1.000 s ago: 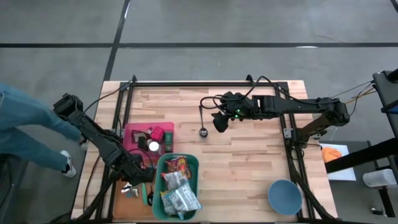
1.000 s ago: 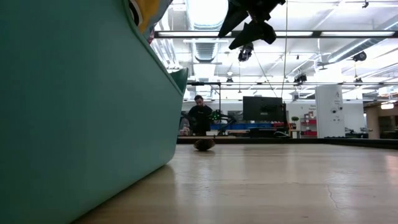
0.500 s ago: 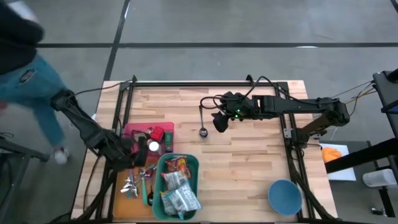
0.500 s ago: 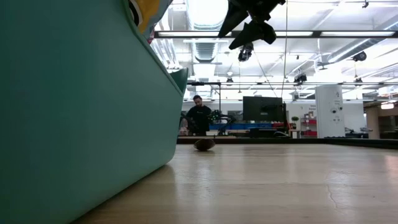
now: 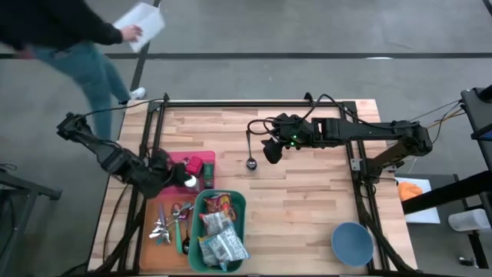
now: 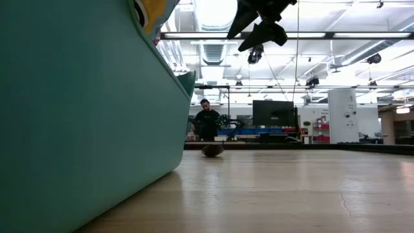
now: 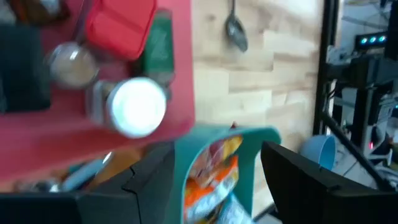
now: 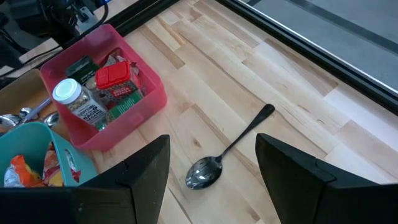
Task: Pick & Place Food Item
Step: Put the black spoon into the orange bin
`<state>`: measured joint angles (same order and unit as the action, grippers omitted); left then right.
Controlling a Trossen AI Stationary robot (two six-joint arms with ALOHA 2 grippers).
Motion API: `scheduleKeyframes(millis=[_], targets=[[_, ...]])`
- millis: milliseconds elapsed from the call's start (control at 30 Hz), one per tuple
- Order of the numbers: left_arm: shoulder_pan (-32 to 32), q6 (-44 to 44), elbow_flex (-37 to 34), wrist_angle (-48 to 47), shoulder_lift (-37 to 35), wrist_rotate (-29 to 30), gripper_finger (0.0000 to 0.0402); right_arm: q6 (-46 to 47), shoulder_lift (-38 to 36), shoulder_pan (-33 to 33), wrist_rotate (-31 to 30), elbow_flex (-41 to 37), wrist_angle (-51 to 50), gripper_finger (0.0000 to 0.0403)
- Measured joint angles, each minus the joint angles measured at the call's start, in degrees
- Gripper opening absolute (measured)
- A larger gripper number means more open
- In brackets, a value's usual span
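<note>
Snack packets [image 5: 219, 231] lie in a teal bin [image 5: 238, 206] at the table's near edge. Beside it on the far side stands a pink bin [image 5: 201, 158] holding a white-lidded jar [image 7: 137, 107] and a red packet [image 7: 118, 25]. My left gripper [image 5: 178, 175] hangs open above the pink bin's near left part, slanting down, with nothing between its fingers [image 7: 149, 180]. My right gripper [image 5: 269, 152] hangs open above the table's middle, over a metal spoon [image 8: 230, 152] that lies flat on the wood.
An orange tray [image 5: 154, 246] with cutlery [image 5: 171, 223] lies left of the teal bin. A blue bowl [image 5: 352, 242] stands at the near right corner. A black frame [image 5: 254, 103] borders the table. A person [image 5: 69, 31] walks past the far left corner. Bare wood [image 5: 307, 200] lies between bin and bowl.
My left gripper has risen from low over the orange tray and gone toward the far edge, to above the pink bin, tipping from pointing down to a slant. It stays open. A person has walked along the table's left side toward the far end.
</note>
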<state>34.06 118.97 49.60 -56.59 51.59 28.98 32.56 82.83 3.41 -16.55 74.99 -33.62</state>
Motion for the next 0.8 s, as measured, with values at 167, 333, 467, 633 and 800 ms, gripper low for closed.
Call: scheduleKeyframes(millis=[167, 333, 467, 633, 800], targets=[[-8.2, -11.9, 0.0, 5.7, 0.4, -0.3, 0.0239, 0.0, 0.0, 0.0, 0.0, 0.0, 0.0, 0.0233], [-17.1, -29.3, 0.0, 13.5, 0.7, -3.5, 0.0239, 0.0, 0.0, 0.0, 0.0, 0.0, 0.0, 0.0233], [-23.9, -37.5, -0.1, 17.9, 3.4, -8.2, 0.0239, 0.0, 0.0, 0.0, 0.0, 0.0, 0.0, 0.0233], [-30.9, -42.1, -0.1, 21.9, 8.2, -11.7, 0.0239, 0.0, 0.0, 0.0, 0.0, 0.0, 0.0, 0.0233], [-38.2, -48.7, -0.1, 29.3, 9.9, -12.9, 0.0239, 0.0, 0.0, 0.0, 0.0, 0.0, 0.0, 0.0233]])
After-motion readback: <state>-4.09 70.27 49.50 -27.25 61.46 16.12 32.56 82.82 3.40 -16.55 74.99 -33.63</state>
